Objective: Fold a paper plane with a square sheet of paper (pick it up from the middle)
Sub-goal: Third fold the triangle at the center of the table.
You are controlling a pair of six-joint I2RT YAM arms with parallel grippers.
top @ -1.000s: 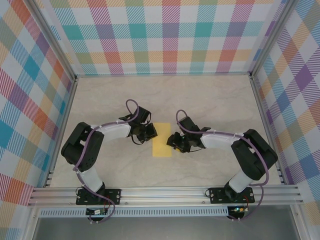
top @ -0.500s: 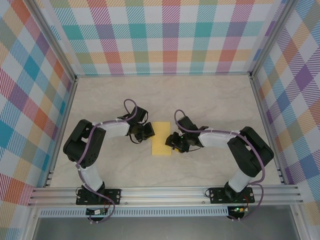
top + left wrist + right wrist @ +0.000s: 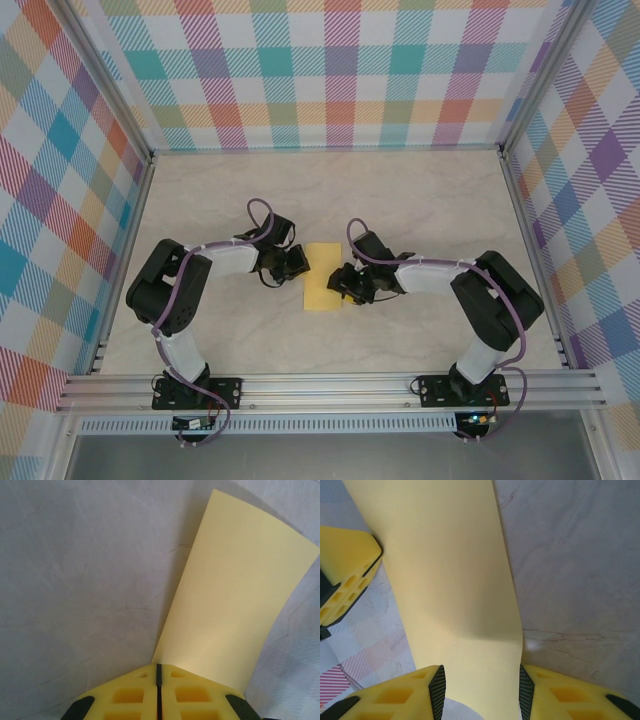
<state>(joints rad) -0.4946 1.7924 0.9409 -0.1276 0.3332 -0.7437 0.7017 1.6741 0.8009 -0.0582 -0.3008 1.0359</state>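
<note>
Sheet, place: the yellow sheet of paper (image 3: 322, 279) lies on the pale marbled table (image 3: 420, 200) near its middle, between the two pincers.
Sheet, shape: a narrow rectangle with square ends and no point.
Sheet, long axis: it runs near to far, with one short end facing the arm bases and the other facing the far wall.
Sheet, lie: in the left wrist view a dark shadow follows one long edge, so that side seems slightly raised.
Left pincer (image 3: 297, 262): it sits at the sheet's left edge, toward the far end. It is closed, and the yellow fingers (image 3: 132, 696) meet along a thin line. The tips touch the long left edge of the sheet. I cannot tell whether paper is pinched.
Right pincer (image 3: 344, 284): it sits at the sheet's right edge, toward the near end. Its jaws stand partway apart, and the sheet runs between the black pads (image 3: 438, 690), reaching both. I cannot tell whether they press it.
</note>
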